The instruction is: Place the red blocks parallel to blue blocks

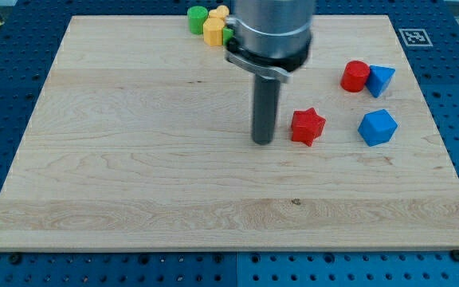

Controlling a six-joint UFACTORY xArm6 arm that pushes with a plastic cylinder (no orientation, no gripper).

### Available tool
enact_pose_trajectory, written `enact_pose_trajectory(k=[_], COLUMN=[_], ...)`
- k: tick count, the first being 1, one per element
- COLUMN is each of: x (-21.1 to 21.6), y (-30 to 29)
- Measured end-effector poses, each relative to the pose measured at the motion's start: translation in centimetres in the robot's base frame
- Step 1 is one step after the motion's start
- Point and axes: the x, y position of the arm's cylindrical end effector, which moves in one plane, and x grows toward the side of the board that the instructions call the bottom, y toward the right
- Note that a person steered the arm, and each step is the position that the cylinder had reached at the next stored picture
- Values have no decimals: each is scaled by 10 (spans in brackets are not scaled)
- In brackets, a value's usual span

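A red star block (307,126) lies right of centre on the wooden board (134,159). A blue cube-like block (377,127) lies to its right. Above them, a red cylinder (355,76) touches a blue triangular block (381,80) on its right. My tip (263,141) rests on the board just left of the red star, with a small gap between them.
A green block (197,17), a yellow block (213,30) and an orange-yellow block (221,12) cluster at the view's top edge, beside the arm's body (271,32), which hides part of another green block (227,35). A marker tag (413,37) is at the top right corner.
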Motion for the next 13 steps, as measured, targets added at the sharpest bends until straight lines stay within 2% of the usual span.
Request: enact_pose_trajectory(k=[1, 2, 3, 4, 5, 6, 7, 8, 10, 11, 12, 13], x=[-11, -15, -23, -64, -74, -71, -126, -175, -173, -128, -97, -120], y=[49, 39, -16, -16, 22, 31, -22, 7, 172, 166, 122, 111])
